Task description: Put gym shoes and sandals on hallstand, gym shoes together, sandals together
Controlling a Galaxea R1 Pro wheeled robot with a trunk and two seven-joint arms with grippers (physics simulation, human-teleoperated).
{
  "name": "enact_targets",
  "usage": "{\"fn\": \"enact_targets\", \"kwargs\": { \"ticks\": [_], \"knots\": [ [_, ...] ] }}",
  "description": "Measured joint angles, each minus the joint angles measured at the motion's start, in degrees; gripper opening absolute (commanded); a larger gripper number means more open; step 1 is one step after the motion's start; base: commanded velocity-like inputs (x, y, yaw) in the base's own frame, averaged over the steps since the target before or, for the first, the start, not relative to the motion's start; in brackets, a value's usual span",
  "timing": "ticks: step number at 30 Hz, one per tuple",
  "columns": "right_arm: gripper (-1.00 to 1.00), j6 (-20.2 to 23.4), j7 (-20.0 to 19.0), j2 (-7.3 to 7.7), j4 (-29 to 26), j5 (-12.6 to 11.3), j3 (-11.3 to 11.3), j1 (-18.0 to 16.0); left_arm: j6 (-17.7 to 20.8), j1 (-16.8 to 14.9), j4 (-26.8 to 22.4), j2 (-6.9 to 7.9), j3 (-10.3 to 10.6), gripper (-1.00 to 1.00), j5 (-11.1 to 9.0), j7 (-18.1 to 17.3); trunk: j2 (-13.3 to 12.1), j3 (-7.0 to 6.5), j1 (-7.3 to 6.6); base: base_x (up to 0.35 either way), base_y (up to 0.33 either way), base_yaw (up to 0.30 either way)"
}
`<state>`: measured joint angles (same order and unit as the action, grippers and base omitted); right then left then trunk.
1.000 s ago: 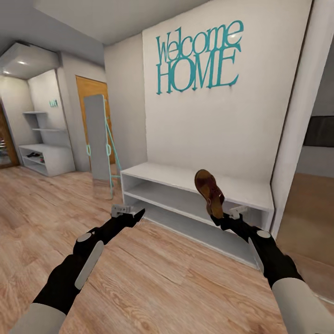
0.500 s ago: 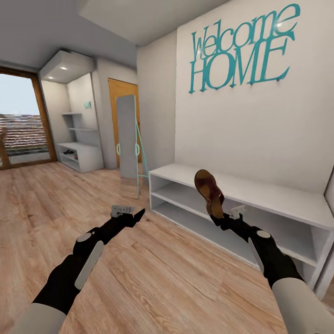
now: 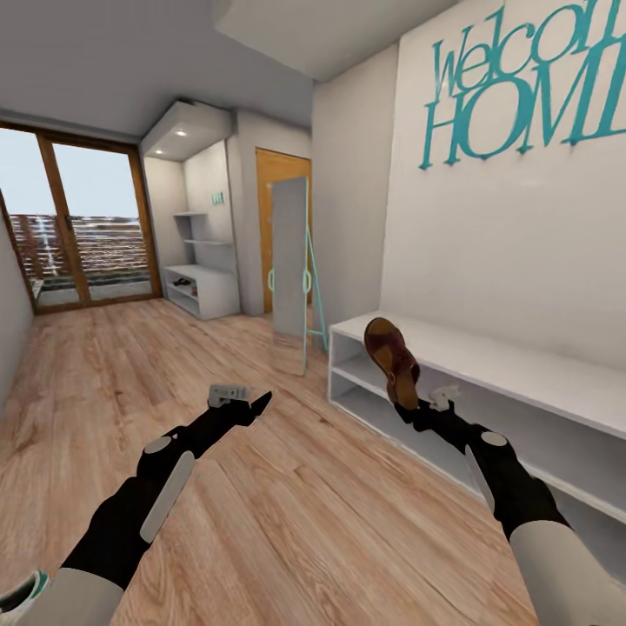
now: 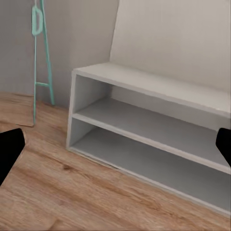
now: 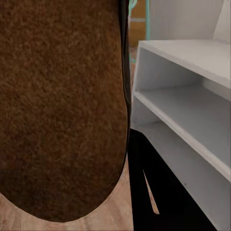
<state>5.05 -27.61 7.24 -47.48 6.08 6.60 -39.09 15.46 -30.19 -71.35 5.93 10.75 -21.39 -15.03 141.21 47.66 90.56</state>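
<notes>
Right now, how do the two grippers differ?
The right gripper is shut on a brown sandal, held upright with its toe pointing up; the left gripper is open and holds nothing. The right one is in front of the near white rack; the left one hangs over bare floor. Both arms reach forward at about the same height.
</notes>
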Motion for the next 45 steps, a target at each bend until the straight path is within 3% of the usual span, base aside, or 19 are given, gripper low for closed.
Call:
{"fn": "enact_targets", "kwargs": {
  "ticks": [10, 20, 45],
  "knots": [
    [-1.0, 0.0, 0.0, 0.0, 0.0, 0.0, 0.0, 0.0, 0.0, 0.0, 0.0, -0.04, 0.0, 1.0, -0.1, 0.0, 0.0, 0.0, 0.0, 0.294, 0.154, 0.276],
    [-1.0, 0.0, 0.0, 0.01, 0.0, -0.1, 0.1, 0.0, 0.0, 0.0, 0.0, -0.04, 0.0, 1.0, -0.1, 0.0, 0.0, 0.0, 0.0, 0.303, 0.127, 0.054],
    [-1.0, 0.0, 0.0, 0.0, 0.0, 0.1, -0.1, 0.0, 0.0, 0.0, 0.0, -0.07, 0.0, 1.0, -0.1, 0.0, 0.0, 1.33, -0.01, 0.344, 0.006, 0.211]
  ]
}}
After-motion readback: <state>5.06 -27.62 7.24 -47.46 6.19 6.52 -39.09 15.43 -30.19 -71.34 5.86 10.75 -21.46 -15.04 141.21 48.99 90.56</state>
